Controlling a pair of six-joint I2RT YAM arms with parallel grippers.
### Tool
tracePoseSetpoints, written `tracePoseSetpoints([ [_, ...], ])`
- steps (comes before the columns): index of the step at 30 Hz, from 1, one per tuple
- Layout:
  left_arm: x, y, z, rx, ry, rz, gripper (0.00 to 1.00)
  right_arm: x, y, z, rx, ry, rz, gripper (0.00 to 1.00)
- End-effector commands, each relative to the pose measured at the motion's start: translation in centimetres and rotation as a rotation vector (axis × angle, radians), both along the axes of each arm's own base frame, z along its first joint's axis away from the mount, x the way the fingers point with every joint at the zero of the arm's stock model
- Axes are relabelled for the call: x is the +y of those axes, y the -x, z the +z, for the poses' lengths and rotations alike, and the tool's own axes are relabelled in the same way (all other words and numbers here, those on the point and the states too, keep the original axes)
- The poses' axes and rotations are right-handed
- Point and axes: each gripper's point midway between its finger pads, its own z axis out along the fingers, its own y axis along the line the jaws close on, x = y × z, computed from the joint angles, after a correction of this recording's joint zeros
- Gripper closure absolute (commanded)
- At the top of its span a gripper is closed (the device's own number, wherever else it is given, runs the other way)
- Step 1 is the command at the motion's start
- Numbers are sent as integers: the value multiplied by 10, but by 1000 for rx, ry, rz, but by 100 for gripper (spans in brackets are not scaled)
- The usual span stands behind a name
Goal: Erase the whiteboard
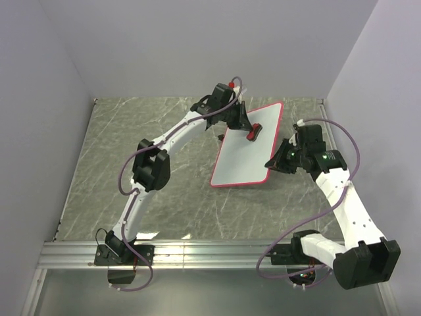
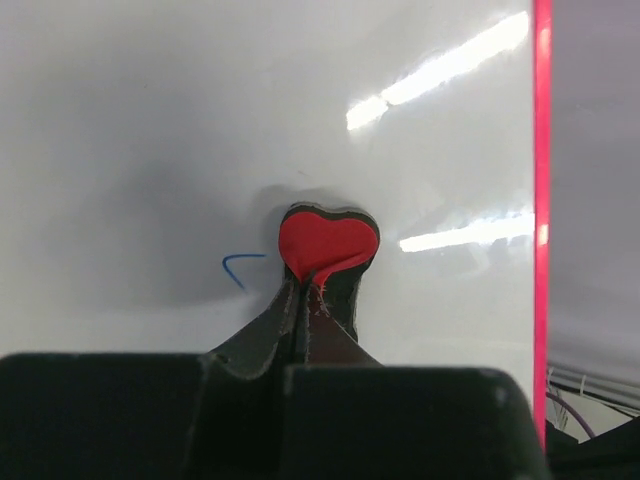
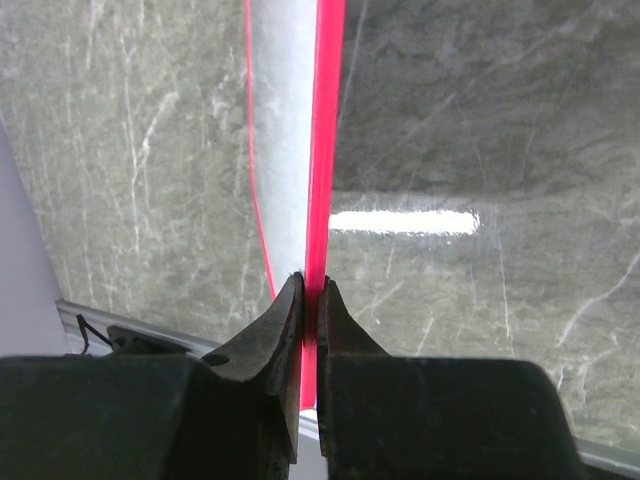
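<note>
There is one whiteboard (image 1: 247, 155), one red eraser (image 1: 254, 132) and one counter (image 1: 158, 131). One short blue pen mark (image 2: 238, 266) shows on the board. Two arms are here, the left arm (image 1: 150, 168) and the right arm (image 1: 348, 207). Each carries one gripper, the left gripper (image 2: 312, 290) and the right gripper (image 3: 311, 300). Each gripper has two fingers (image 3: 280, 335), four in all. There are two purple cables (image 1: 125, 178), one per arm, and one metal rail (image 1: 210, 253).

The whiteboard (image 1: 245, 158) is glossy white with a red-pink rim and one small blue stroke (image 2: 238, 266). The eraser (image 2: 325, 240) is red, edged black. The worktop (image 1: 151, 125) is grey-green marble, veined pale.
</note>
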Motion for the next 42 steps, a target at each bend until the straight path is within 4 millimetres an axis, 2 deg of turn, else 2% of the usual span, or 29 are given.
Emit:
tracePoseSetpoints([
  [1, -50, 33, 45, -105, 161, -140, 100, 10, 23, 1, -12, 10, 98, 100],
  [3, -51, 27, 51, -124, 171, -103, 100, 9, 29, -3, 1, 22, 105, 100],
  [4, -52, 24, 41, -108, 154, -93, 100, 10, 32, -4, 1, 28, 116, 100],
  [5, -53, 18, 53, -130, 163, -84, 100, 10, 34, -4, 3, 31, 120, 100],
  [8, -47, 5, 19, -94, 97, -44, 100, 10, 40, -5, 6, 38, 136, 100],
  [9, -44, -1, -1, -64, 62, -25, 100, 11, 42, -4, 8, 41, 142, 100],
  [12, -21, -9, -44, 15, -55, 8, 100, 9, 42, -1, 2, 51, 143, 100],
  [14, -1, -9, -73, 49, -149, 34, 99, 10, 42, 0, -2, 54, 148, 100],
  [15, 7, -10, -80, 42, -180, 38, 100, 10, 41, -2, 2, 56, 150, 100],
  [16, 17, -5, -97, 74, -222, 43, 100, 10, 40, -1, -1, 54, 151, 100],
  [20, 44, 0, -130, 116, -326, 45, 100, 12, 36, 0, -9, 46, 146, 100],
  [21, 47, 1, -130, 112, -336, 41, 100, 12, 35, -1, -9, 47, 145, 100],
  [22, 52, 7, -139, 127, -355, 37, 100, 12, 33, 0, -14, 48, 143, 100],
  [24, 54, 9, -131, 105, -352, 29, 100, 12, 30, -1, -13, 56, 139, 100],
  [26, 58, 15, -134, 115, -359, 22, 100, 12, 27, -2, -13, 59, 136, 100],
  [29, 52, 21, -110, 99, -309, -5, 100, 13, 21, 2, -27, 52, 131, 100],
  [33, 26, 29, -53, 20, -192, -71, 100, 16, 16, 1, -27, 40, 129, 100],
  [34, 11, 36, -32, -9, -151, -111, 100, 17, 16, 0, -27, 39, 131, 100],
  [36, -4, 43, -18, -30, -120, -152, 100, 18, 15, -1, -27, 35, 130, 100],
  [37, -14, 47, 0, -53, -78, -180, 100, 18, 14, -2, -27, 35, 129, 100],
  [38, -22, 55, 5, -45, -51, -198, 100, 18, 14, -2, -27, 35, 129, 100],
  [39, -26, 60, 21, -68, -14, -212, 100, 18, 14, -3, -24, 35, 128, 100],
  [42, -32, 73, 30, -85, 9, -245, 100, 17, 13, -4, -26, 37, 122, 100],
])
